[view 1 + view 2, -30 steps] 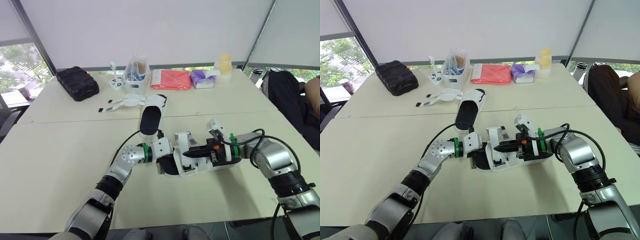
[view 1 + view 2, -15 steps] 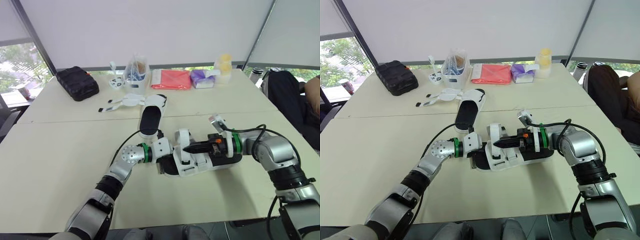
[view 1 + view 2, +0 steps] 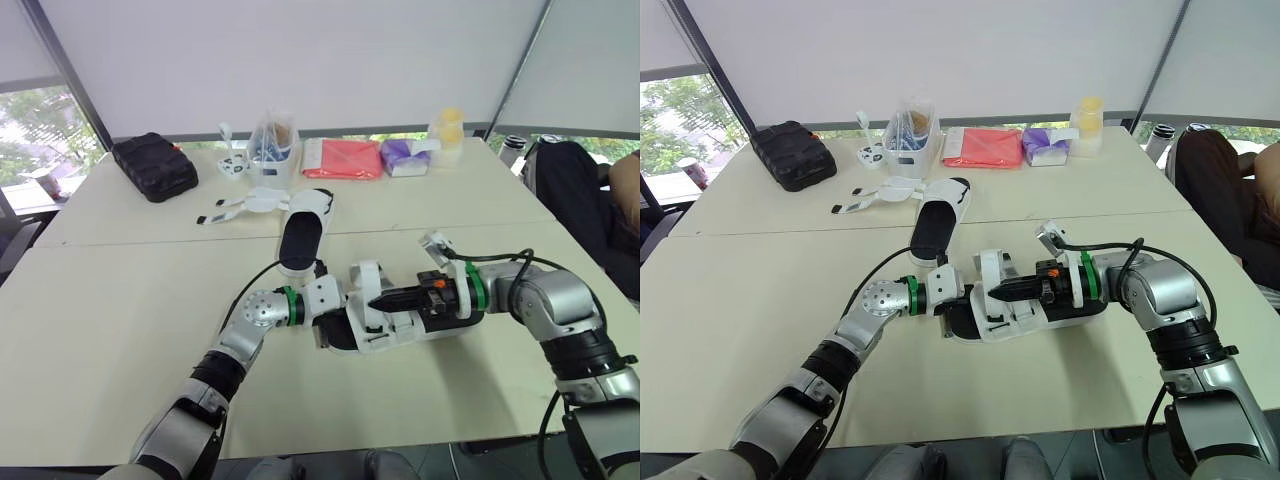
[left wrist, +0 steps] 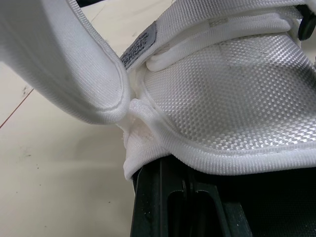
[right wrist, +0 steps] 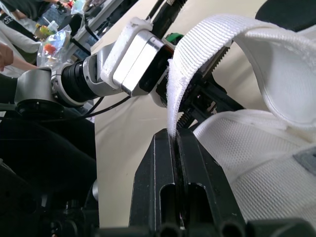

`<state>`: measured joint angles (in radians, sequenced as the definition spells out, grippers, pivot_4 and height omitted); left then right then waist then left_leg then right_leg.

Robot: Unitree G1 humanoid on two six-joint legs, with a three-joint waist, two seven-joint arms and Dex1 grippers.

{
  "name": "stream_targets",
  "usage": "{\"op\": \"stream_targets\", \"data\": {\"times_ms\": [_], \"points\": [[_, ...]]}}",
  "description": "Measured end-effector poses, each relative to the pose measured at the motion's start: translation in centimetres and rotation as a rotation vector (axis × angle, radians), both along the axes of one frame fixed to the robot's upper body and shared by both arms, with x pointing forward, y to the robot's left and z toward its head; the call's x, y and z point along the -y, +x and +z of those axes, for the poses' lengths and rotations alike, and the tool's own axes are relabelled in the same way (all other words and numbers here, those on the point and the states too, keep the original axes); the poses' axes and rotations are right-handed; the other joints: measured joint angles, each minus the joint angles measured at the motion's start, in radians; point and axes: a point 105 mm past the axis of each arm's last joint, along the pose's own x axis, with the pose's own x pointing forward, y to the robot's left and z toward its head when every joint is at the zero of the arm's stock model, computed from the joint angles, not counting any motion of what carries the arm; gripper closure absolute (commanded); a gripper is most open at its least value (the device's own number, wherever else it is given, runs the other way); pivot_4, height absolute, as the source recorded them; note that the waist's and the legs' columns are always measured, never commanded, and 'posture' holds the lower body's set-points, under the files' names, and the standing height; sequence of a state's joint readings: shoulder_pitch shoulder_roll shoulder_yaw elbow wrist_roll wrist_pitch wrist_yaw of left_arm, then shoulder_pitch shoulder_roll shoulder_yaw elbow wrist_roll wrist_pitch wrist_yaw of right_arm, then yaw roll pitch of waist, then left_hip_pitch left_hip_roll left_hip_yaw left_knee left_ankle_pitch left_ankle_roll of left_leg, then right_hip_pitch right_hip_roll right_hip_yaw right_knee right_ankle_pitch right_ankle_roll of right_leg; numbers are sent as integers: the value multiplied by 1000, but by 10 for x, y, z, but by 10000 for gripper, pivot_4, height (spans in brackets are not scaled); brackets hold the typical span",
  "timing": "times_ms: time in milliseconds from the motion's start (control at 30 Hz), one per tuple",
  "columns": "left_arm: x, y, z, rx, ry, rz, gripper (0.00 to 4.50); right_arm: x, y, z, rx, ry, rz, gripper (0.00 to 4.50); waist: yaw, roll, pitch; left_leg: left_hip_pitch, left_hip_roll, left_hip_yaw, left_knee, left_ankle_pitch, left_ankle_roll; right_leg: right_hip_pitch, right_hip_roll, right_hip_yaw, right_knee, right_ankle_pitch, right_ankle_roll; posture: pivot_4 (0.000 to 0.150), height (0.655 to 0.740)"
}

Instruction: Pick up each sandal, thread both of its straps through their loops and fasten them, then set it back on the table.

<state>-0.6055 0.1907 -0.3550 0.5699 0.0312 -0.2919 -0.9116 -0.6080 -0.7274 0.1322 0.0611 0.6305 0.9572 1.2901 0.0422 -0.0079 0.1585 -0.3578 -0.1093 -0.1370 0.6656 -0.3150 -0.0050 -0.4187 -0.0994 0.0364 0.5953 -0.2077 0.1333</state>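
Strap (image 5: 197,54) webbing looks limp, best pinched at its tip, where jaws of the right gripper (image 5: 177,143) clench it, while jaws of the left gripper (image 4: 180,197) clamp the light sandal (image 3: 400,330).

Your white sandal (image 3: 400,328) is nearest you, one strap (image 5: 197,52) arched up — the second sandal (image 3: 303,232) lies behind, straps splayed.

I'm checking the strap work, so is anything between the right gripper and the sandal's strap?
Nothing visible. The right gripper pinches the strap directly between its fingers, while the left gripper holds the sandal by its edge.
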Motion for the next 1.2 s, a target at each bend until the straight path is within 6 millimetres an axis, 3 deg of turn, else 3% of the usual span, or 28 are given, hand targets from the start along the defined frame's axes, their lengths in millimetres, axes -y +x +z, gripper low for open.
{"op": "stream_targets", "data": {"times_ms": [300,667,1200], "points": [[0,0,0,-1,-1,0,45000,1,-5,7,-17,27,9,44786,1,0,0,0,0,0,0,0,0,0,0,0,0,0,0,1500,7400],[1,0,-1,-3,-2,1,45000,7,-1,-2,36,-21,-10,44786,1,0,0,0,0,0,0,0,0,0,0,0,0,0,0,1500,7400],[1,0,-1,-4,-5,4,45000,0,-11,-21,179,-155,128,44786,1,0,0,0,0,0,0,0,0,1,0,0,0,0,0,1500,7400]]}}
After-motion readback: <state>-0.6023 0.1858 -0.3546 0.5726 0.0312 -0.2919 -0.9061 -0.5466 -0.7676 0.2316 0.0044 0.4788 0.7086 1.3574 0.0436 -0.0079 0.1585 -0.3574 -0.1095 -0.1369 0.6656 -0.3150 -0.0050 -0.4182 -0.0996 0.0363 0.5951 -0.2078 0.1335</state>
